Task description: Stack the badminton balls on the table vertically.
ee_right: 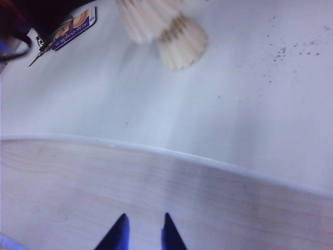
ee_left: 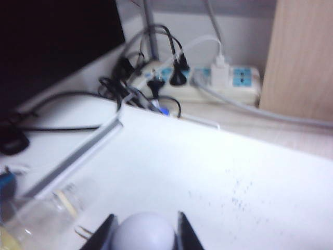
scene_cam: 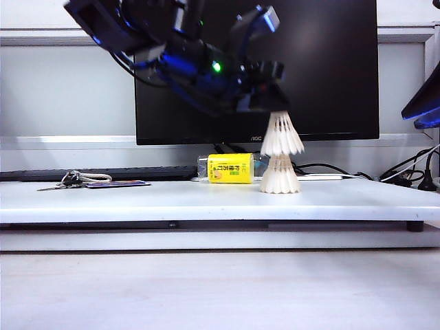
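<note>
Two cream-white badminton balls stand one on the other toward the right of the white table [scene_cam: 137, 203]. The lower badminton ball [scene_cam: 280, 177] rests skirt-down on the table. The upper badminton ball [scene_cam: 282, 135] sits over it, with my left gripper [scene_cam: 269, 103] shut on its tip from the side. The left wrist view shows that round white cork tip [ee_left: 144, 235] between the left gripper's [ee_left: 146, 215] dark fingers. My right gripper [ee_right: 144, 219] is open and holds nothing, out over the wooden surface in front of the table's edge. Both badminton balls [ee_right: 179, 41] appear in its view.
A yellow-labelled clear bottle [scene_cam: 230, 168] lies just left of the stack. Keys [scene_cam: 72, 180] and a flat tag [scene_cam: 117, 183] lie at the table's left. A black monitor [scene_cam: 330, 69] stands behind. Cables and a power strip [ee_left: 208, 78] sit behind the table's right end.
</note>
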